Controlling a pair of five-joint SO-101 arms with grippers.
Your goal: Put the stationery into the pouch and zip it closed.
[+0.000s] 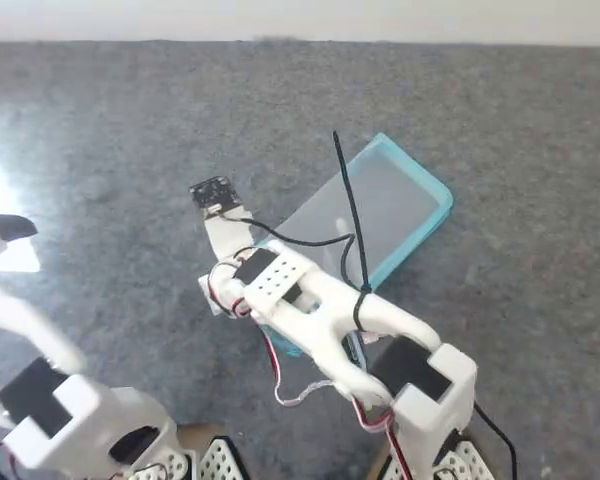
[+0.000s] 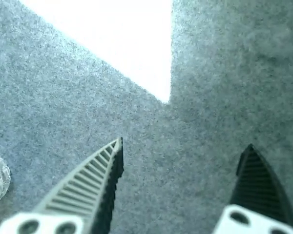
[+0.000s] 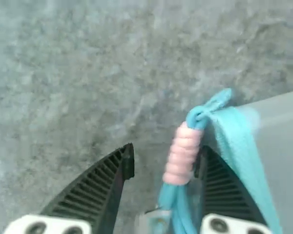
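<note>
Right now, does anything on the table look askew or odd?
Only mildly. The pouch lies diagonally on the grey mat, and its pink zipper pull hangs between the open jaws of the right gripper, not clamped. Nothing looks spilled or damaged.

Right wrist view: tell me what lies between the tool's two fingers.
In the right wrist view, the pouch's pink zipper pull on its teal cord lies between the right tool's fingers, near one finger.

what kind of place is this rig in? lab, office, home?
Most likely a tabletop robot test bench. A grey felt-like mat covers the table, the right arm and left arm are mounted at its near edge, and a teal-edged pouch is laid out. The room type can't be told.
</note>
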